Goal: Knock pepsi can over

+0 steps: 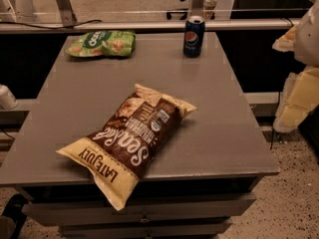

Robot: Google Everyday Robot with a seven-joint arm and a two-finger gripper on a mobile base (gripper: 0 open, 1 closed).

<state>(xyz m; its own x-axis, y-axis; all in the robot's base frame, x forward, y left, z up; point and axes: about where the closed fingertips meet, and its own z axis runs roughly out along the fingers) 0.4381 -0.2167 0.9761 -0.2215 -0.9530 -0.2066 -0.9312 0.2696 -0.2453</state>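
Camera view: can (194, 36) stands up at the worktop's (224, 133) far edge.
Hand (299, 91) is off to the right, well apart; it's open. A hard push might send the can off the back.

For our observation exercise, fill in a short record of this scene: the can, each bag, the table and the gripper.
can: upright, near the far edge of the table
green bag: flat, far left of the table
brown bag: flat, near edge, one end overhanging
gripper: right edge of view, off the table, apart from the can
task: not yet done
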